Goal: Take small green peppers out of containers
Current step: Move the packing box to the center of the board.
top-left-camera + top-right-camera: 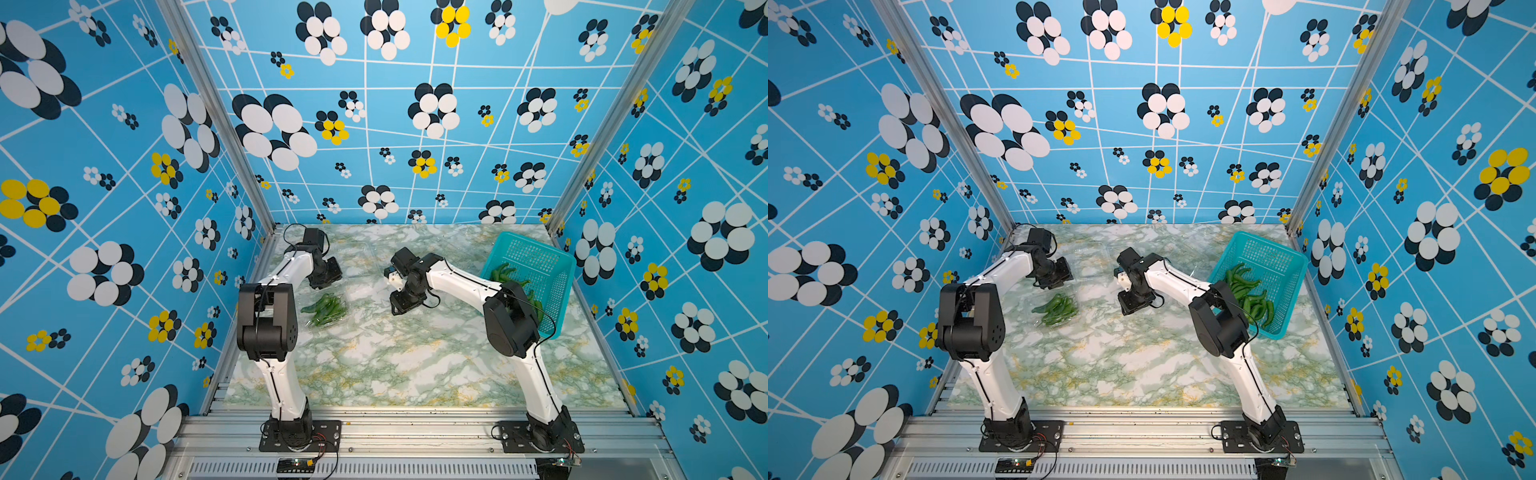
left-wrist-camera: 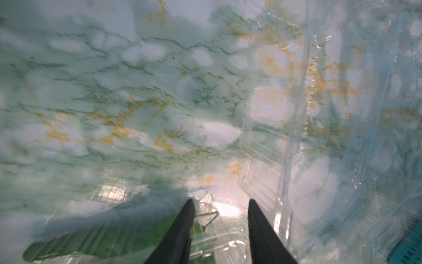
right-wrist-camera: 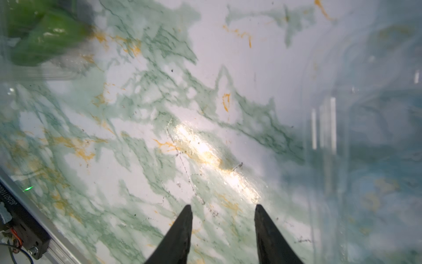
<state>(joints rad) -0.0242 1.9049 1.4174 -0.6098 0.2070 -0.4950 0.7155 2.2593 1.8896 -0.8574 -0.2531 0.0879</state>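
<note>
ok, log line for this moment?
left hand open, at filled clamshell | right hand open, empty, over marble | teal basket holds peppers

The surface (image 1: 395, 353) is a marble-look slab: white, with green veins and yellow streaks. Three things lie directly on it. A clear container (image 1: 347, 301) sits at its left, about midway back. A second clear container (image 1: 357, 257) lies further back, near it but apart – almost lost against the pattern in both top views. A teal basket (image 1: 536, 253) stands at the right rear, well apart from both. The front half is bare. In the right wrist view the slab (image 3: 182, 160) shows dark specks, fine scratches and a bright glare patch.
</note>
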